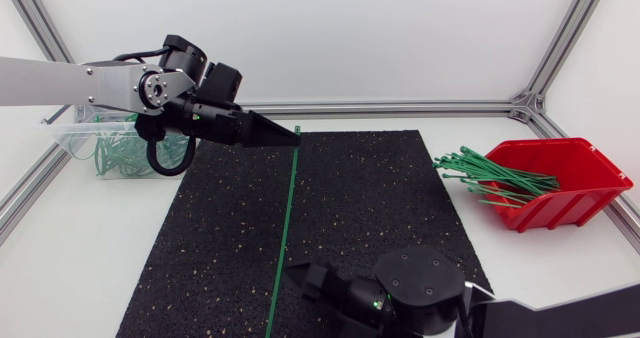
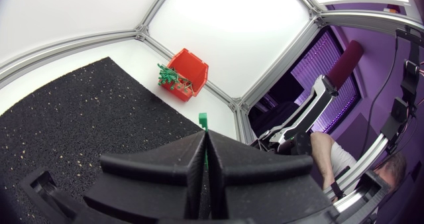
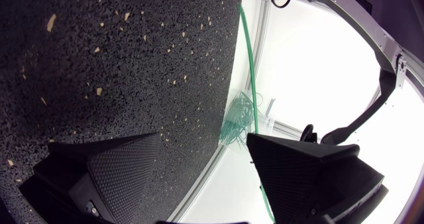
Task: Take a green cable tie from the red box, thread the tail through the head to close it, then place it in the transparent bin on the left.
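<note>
pinching green cable tie (image 1: 287, 208), left gripper (image 1: 293, 132) clamped, right gripper (image 1: 298, 276) spread wide, tie's lower end cut off

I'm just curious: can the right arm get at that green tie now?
Probably yes: the right end effector is open, and the cable tie seems to run just beyond its fingertips, nothing blocking.

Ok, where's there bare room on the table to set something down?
Bare: the mat between the tie and the red box, and the mat left of the tie, nearer than the left claw. Crowded: around the bin under the left arm, the mat's near edge by the right claw, and beside the box where ties spill out.
</note>
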{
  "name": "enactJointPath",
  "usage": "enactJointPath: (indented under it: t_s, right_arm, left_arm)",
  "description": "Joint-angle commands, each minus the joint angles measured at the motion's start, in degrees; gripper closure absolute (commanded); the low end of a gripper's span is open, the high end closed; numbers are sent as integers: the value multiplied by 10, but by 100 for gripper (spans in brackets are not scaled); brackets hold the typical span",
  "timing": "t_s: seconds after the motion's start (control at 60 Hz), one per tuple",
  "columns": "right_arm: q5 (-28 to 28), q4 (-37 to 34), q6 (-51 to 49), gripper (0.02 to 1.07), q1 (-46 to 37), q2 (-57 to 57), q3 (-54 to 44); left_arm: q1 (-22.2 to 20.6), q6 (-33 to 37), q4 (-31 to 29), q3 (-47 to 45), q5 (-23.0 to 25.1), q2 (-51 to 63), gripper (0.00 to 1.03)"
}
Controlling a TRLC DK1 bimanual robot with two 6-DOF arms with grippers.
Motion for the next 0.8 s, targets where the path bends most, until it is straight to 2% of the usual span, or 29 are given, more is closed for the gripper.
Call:
enactJointPath:
  t_s: [0.0, 0.283, 0.45, 0.733, 0.783]
  right_arm:
    - [3, 10, -17, 12, 6, -9, -15]
    - [11, 22, -16, 12, 11, -18, -35]
    - [0, 22, -29, 12, 11, 28, 4]
    - [-23, 22, -50, 13, 9, 86, 64]
    - [-23, 22, -50, 16, 11, 90, 68]
  left_arm:
    - [5, 15, -7, 16, 1, 15, 100]
    - [10, 23, -17, 27, 1, 24, 100]
    - [-7, 23, -25, 32, 2, 22, 100]
    - [-4, 44, -47, 31, 2, 23, 100]
    - [-1, 45, -48, 32, 2, 23, 100]
